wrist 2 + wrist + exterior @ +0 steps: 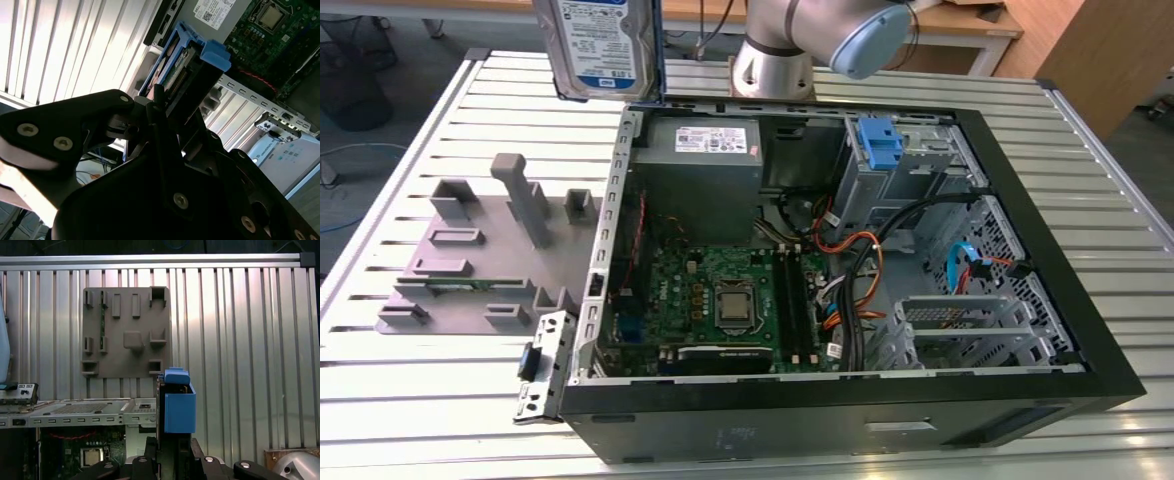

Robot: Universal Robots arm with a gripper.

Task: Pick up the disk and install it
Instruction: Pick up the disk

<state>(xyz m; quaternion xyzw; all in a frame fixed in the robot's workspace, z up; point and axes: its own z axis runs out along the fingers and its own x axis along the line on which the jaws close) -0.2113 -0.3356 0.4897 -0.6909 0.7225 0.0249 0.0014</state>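
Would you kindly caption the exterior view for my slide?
Held aloft beside the open computer case, the disk shows its label.

Disk (600, 45) hangs upright, label to camera, over the far part of the slatted metal table (400, 150), just beyond the open computer case (1081, 330) at its far corner on the exterior view's left. Arm base (774, 60) stands behind the case. Inside the case: grey power-supply box (700, 150) far, motherboard (720, 300) near, blue latch (881, 140) far, toward the exterior view's right. Grey fixture plate (467, 260) lies on the table to the exterior view's left of the case.

disk (600, 45): silver, white-blue label, blue frame; table (414, 120): ribbed silver; fixture (460, 275): grey; motherboard (694, 300): green
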